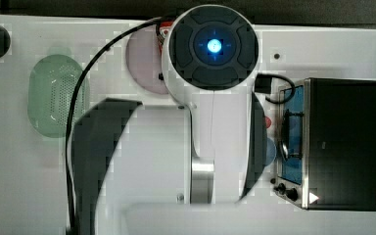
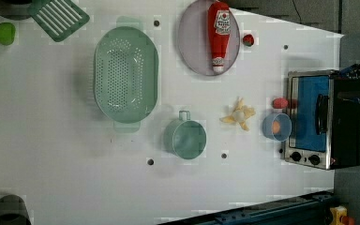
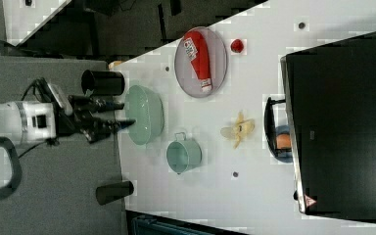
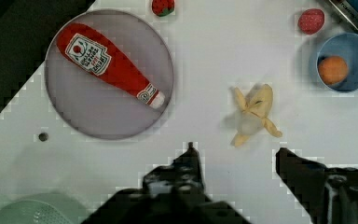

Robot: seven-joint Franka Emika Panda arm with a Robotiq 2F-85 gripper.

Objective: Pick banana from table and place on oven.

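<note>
The red ketchup bottle [image 4: 108,63] on the round plate [image 4: 79,119] carries a white label with a red emblem and lines of print too blurred to read. The oven [image 3: 340,122] bears a small triangular warning sign [image 3: 310,201] near one corner.

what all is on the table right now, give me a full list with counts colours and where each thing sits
banana: 1, pale yellow, on the table between mug and blue bowl
oven: 1, black top, silver front, blue glass door, at the left view's right
blue bowl: 1, by the oven door, holding an orange ball
ketchup bottle: 1, red, lying on a grey plate
strawberries: 2, red, one beside the plate, one near the bowl
colander: 1, green, left view's middle
mug: 1, green, beside the colander
green slatted piece: 1, left view's top left
green ball: 1, beside it
gripper: 1, black, open, above the table, holding nothing
</note>
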